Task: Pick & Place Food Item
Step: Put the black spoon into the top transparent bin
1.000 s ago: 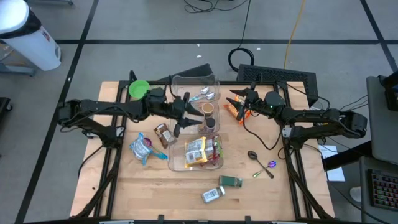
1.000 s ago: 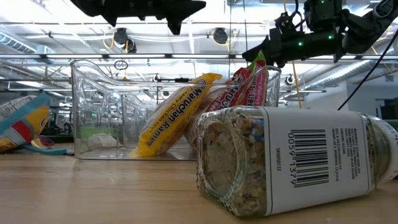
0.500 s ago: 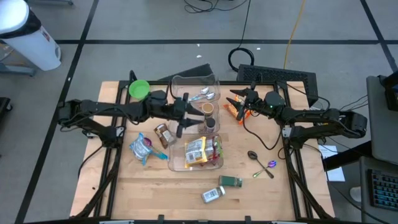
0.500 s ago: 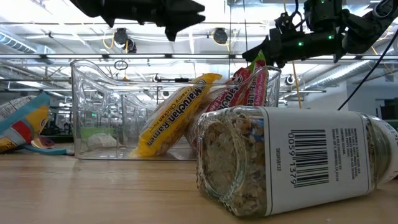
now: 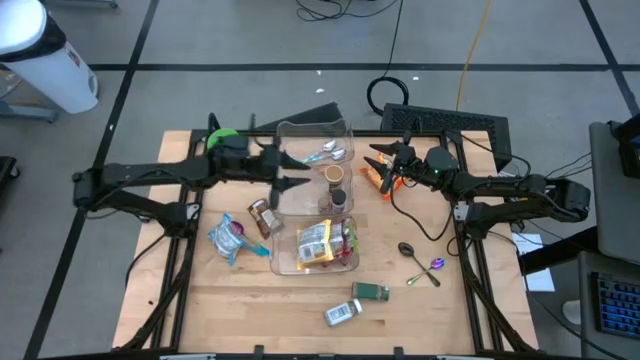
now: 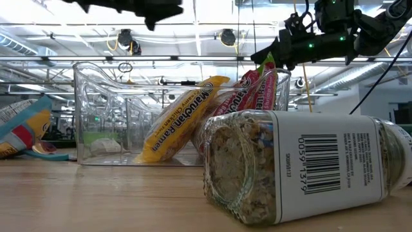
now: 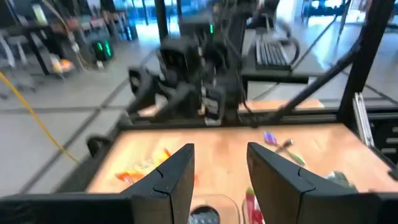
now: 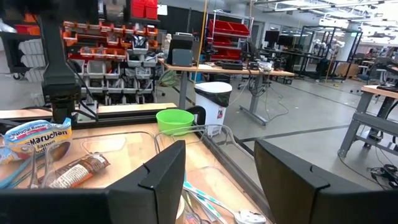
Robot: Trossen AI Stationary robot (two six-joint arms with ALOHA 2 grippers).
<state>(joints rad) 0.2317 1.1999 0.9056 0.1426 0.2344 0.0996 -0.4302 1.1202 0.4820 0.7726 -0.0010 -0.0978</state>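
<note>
Left gripper (image 5: 296, 170) pulled back toward left since a second ago, now at bin's (image 5: 342, 128) left wall instead of over its middle; fingers (image 7: 180, 171) spread, empty. Right gripper (image 5: 378, 158) unchanged, above orange snack pack (image 5: 374, 178) just right of bin, fingers (image 8: 165, 171) apart, nothing pinched. Ramen pack (image 5: 316, 241) and red pack (image 5: 347, 238) lie in bin's near compartment; two cups (image 5: 334, 175) mid-bin, cutlery (image 5: 328, 153) at far end. Brown bar (image 5: 262, 214) and blue bag (image 5: 228, 237) on table left of bin. Jar (image 6: 302, 169) on side near front edge.
</note>
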